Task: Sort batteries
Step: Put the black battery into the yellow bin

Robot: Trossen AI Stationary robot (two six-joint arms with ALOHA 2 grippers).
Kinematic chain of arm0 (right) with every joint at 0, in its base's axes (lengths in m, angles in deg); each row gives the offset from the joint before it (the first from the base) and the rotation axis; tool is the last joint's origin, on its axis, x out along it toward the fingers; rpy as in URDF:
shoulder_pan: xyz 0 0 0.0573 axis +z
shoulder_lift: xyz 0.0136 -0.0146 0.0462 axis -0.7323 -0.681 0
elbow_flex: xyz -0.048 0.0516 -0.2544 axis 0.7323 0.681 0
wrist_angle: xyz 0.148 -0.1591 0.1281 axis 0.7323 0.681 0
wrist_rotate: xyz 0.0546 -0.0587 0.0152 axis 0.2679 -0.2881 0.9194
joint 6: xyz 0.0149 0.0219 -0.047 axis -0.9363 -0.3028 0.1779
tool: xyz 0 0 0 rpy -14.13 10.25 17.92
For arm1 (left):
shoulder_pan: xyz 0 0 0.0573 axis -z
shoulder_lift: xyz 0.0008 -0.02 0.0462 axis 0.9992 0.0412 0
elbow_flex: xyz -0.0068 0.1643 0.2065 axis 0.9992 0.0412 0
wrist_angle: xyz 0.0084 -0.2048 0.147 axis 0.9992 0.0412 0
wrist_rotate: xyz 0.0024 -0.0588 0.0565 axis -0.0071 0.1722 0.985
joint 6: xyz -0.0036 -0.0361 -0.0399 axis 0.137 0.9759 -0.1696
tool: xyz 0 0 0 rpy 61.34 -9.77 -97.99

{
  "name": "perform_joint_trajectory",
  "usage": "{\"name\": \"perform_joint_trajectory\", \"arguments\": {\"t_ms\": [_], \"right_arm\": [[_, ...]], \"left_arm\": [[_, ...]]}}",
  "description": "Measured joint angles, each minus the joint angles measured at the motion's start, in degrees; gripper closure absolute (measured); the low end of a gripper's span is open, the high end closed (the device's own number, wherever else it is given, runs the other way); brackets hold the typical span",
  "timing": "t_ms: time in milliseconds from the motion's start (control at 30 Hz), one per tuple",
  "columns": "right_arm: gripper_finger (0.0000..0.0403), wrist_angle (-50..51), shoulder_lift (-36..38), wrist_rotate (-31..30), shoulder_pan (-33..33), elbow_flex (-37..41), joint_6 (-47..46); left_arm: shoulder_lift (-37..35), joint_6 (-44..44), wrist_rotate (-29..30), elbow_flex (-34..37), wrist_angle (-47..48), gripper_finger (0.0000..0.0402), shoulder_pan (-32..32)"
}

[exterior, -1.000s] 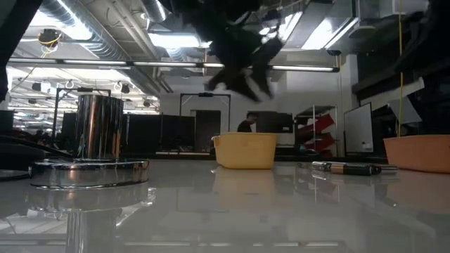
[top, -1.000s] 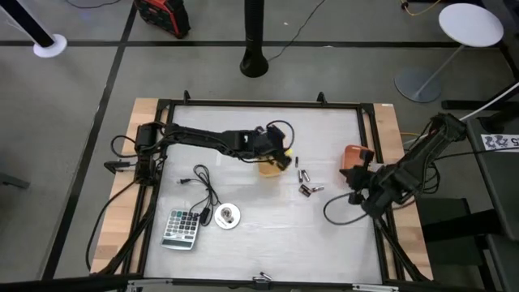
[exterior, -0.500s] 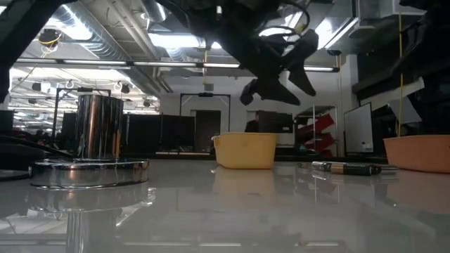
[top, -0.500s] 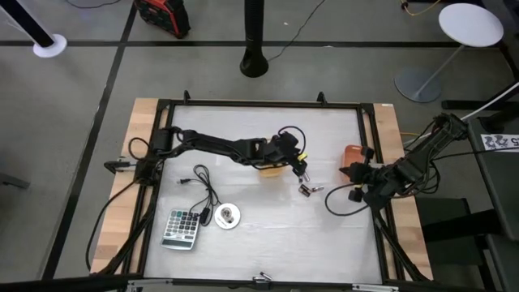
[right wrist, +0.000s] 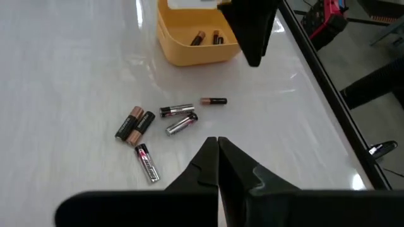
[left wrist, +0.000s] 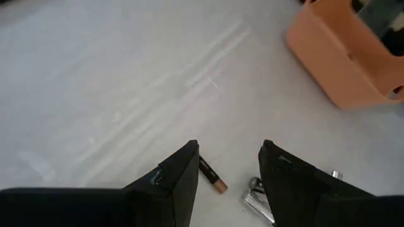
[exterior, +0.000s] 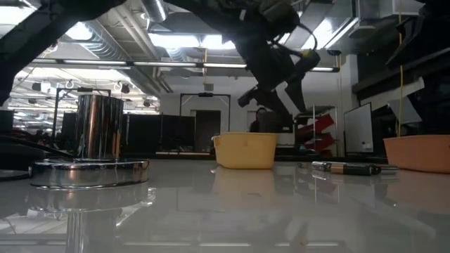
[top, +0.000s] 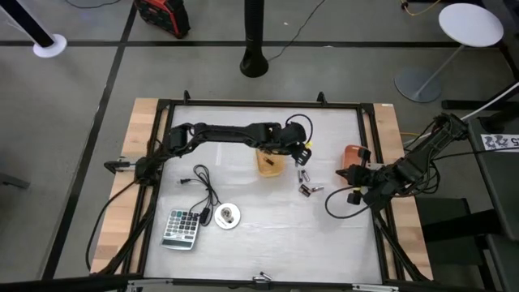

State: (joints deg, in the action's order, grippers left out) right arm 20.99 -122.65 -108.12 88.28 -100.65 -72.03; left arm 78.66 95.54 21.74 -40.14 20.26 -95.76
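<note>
Several small batteries (right wrist: pixel 177 111) lie loose on the white table, right of the yellow bin (top: pixel 272 163); the high view shows them as a cluster (top: pixel 306 182). Three more batteries (right wrist: pixel 207 38) lie inside the yellow bin. My left gripper (top: pixel 303 157) hangs open above the table, just right of the yellow bin and over the far end of the cluster. In its wrist view a dark, copper-tipped battery (left wrist: pixel 213 176) lies on the table below the gap between its fingers (left wrist: pixel 227 170). My right gripper (right wrist: pixel 218 154) is shut and waits right of the cluster, beside the orange bin (top: pixel 354 156).
On the table's left part lie a calculator (top: pixel 182 228), a round white disc (top: pixel 228 216) and a black cable (top: pixel 203 185). The orange bin (left wrist: pixel 346 57) stands near the right edge. Bare table lies near of the batteries. A black frame rail (top: pixel 259 105) runs round the table.
My left gripper has swung from above the yellow bin toward the table's right and now hangs over the loose batteries. The batteries and both bins have stayed where they were.
</note>
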Motion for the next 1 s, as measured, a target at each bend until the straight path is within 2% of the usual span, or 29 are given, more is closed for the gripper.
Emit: {"name": "perform_joint_trajectory", "arguments": {"t_ms": [367, 633, 1000], "right_arm": [[0.0402, 0.1, 0.0, 0.0, 0.0, 0.0, 0.0], [0.0402, 0.2, 0.0, 0.0, 0.0, 0.0, 0.0], [0.0402, 0.3, 0.0, 2.1, 0.0, 0.0, 0.0]], "left_arm": [[4.6, 4.5, -8.0, -0.3, -3.6, 0.0268, -0.2], [4.6, 4.1, -8.2, -0.3, -3.4, 0.0282, 0.5], [4.4, 3.9, -8.2, -0.3, 5.1, 0.0282, 0.5]]}}
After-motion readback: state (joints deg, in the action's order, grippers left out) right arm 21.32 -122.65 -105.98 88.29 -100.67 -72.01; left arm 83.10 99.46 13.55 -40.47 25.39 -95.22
